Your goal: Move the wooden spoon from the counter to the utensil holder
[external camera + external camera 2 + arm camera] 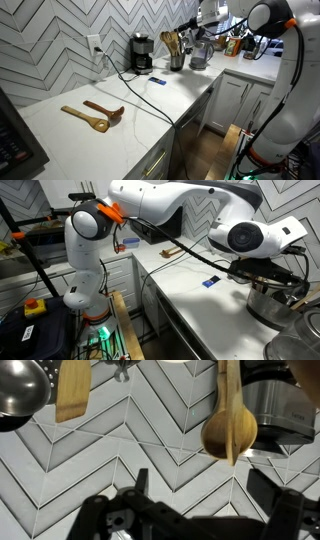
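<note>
The dark grey utensil holder (177, 61) stands at the back of the counter between the coffee maker and the kettle, with several wooden utensils sticking out. The wrist view is upside down. It shows a tan wooden spoon (228, 428) with an oval bowl and a flat wooden spatula (72, 390) coming from the top edge, where the holder itself is out of view. My gripper (200, 33) hangs just above and beside the holder. It also shows in the wrist view (208, 485) and in an exterior view (275, 277). Its fingers are spread, empty, and apart from the spoon.
A golden-orange wooden spoon (85, 118) and a dark reddish-brown utensil (106, 110) lie on the counter's near end. A black coffee maker (142, 52) and a glass kettle (198, 56) flank the holder. A small blue item (155, 83) and a black cable lie mid-counter.
</note>
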You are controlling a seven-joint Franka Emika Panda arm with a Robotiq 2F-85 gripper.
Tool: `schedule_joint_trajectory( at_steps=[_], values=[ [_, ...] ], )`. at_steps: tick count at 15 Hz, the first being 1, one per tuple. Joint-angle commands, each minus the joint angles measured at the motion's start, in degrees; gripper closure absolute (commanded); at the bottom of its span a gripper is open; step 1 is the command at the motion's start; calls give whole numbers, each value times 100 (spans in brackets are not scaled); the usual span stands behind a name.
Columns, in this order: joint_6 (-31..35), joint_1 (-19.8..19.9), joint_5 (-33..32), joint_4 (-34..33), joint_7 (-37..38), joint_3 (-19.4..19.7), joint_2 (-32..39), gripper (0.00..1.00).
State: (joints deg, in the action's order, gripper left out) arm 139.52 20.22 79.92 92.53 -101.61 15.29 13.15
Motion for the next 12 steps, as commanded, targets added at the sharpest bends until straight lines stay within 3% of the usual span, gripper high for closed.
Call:
schedule_joint_trajectory(
  at_steps=[1,4,8,12],
  values=[
    [-149,-29,-904,216,415,119,-379,0],
    [-68,-73,-2027,297,1239,186,-616,0],
    [-517,-17,-3581,301,2485,238,-844,0],
    [-1346,19,-4377,199,3336,218,-993,0]
  ],
)
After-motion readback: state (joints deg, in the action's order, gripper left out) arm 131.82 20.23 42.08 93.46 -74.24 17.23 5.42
